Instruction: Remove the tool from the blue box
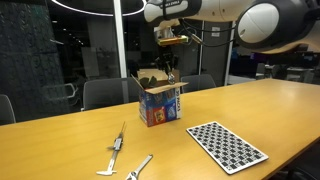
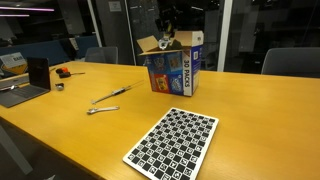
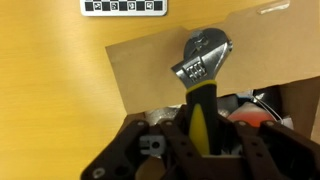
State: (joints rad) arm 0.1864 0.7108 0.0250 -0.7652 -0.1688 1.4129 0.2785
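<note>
Dim office-type room, chairs [image 1: 105,92] pushed up behind a long wooden tabletop [image 1: 270,105]. The jaws are clamped on the black-and-yellow handle of the tool [image 3: 203,58], which looks like a stubby adjustable wrench. In the wrist view its silver head sticks out past the dark fingers [image 3: 120,158] and sits over one of the plain brown flaps of the blue box [image 3: 150,70].

In both exterior views the arm [image 1: 270,22] comes in from above and holds the tool right over the open top of the blue box [image 1: 160,103] [image 2: 175,72], flaps splayed out. Can't tell if the tool's end is fully clear of the opening. There's some red and white stuff down inside the box, too blurry to name.

On the camera side of the box, well apart from it, a long thin silvery tool [image 1: 118,140] and a shorter silver wrench [image 1: 138,167] lie flat. A black-and-white checkered board [image 1: 227,146] lies flat near the box too, not touching it.
</note>
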